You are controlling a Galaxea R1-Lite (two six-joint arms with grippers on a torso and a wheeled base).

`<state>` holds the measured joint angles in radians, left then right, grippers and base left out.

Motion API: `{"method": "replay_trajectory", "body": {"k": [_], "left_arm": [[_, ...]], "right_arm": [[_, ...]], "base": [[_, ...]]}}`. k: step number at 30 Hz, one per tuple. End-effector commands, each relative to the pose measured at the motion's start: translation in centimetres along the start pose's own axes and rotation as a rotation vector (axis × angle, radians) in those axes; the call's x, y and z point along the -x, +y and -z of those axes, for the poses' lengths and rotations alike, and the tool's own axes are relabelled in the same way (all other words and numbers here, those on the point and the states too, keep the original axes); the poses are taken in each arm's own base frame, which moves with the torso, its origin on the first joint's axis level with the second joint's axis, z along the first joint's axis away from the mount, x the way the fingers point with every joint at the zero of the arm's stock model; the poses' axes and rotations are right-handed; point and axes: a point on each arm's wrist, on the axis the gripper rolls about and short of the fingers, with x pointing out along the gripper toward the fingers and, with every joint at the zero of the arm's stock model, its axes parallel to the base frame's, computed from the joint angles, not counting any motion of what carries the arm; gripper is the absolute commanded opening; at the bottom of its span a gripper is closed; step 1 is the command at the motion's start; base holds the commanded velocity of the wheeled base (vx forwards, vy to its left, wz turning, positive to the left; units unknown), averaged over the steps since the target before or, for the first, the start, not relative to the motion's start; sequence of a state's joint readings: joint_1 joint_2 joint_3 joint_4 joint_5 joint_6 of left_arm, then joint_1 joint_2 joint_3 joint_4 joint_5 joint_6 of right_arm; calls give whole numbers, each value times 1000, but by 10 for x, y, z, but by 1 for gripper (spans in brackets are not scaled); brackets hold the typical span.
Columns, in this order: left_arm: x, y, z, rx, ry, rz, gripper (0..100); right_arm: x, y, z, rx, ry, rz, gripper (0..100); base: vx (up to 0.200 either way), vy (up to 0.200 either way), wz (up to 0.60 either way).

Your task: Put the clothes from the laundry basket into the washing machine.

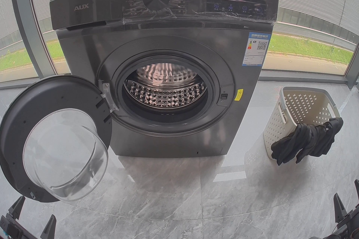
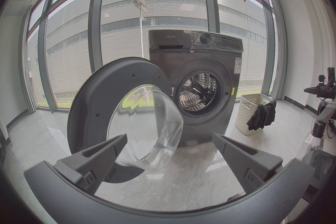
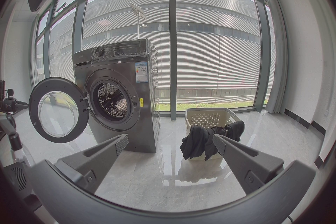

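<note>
Head view: you have the washing machine (image 1: 164, 64) straight ahead. Its door (image 1: 52, 139) is swung wide to the left, so the drum (image 1: 164, 90) mouth is unobstructed for loading. The laundry basket (image 1: 276, 127) stands on the floor just right of the machine. The dark clothes (image 1: 306, 139) are draped over its near rim and hang outside, which gives an easy edge to pinch. The left gripper (image 1: 36, 210) and right gripper (image 1: 347, 191) sit low at the near corners.

Left wrist view: the left gripper (image 2: 168, 139) is spread wide and holds nothing. The open door is near, ahead of it.

Right wrist view: the right gripper (image 3: 170, 139) is spread wide and empty, facing the basket. It looks the likelier arm for the first pick.
</note>
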<state>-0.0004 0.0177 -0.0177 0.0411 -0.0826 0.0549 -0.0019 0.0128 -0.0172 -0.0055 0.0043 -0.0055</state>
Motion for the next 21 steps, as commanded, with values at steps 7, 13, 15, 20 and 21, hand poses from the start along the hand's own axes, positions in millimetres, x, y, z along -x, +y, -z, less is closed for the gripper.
{"method": "replay_trajectory", "body": {"k": [7, 13, 15, 20, 21], "left_arm": [[0, 0, 5, -2, 1, -3, 100], [0, 0, 5, 0, 1, -5, 100], [0, 0, 5, 0, -1, -5, 100], [0, 0, 5, 0, 1, -3, 100], [0, 0, 5, 0, 1, -3, 100]], "right_arm": [[0, 0, 5, 1, 4, -5, 100], [0, 0, 5, 1, 4, -8, 100], [0, 0, 5, 1, 2, -8, 100], [0, 0, 5, 1, 2, -8, 100], [0, 0, 5, 1, 2, -8, 100]], "base": [[0, -57, 0], [0, -200, 0], [0, -200, 0], [0, -200, 0], [0, -200, 0]]}}
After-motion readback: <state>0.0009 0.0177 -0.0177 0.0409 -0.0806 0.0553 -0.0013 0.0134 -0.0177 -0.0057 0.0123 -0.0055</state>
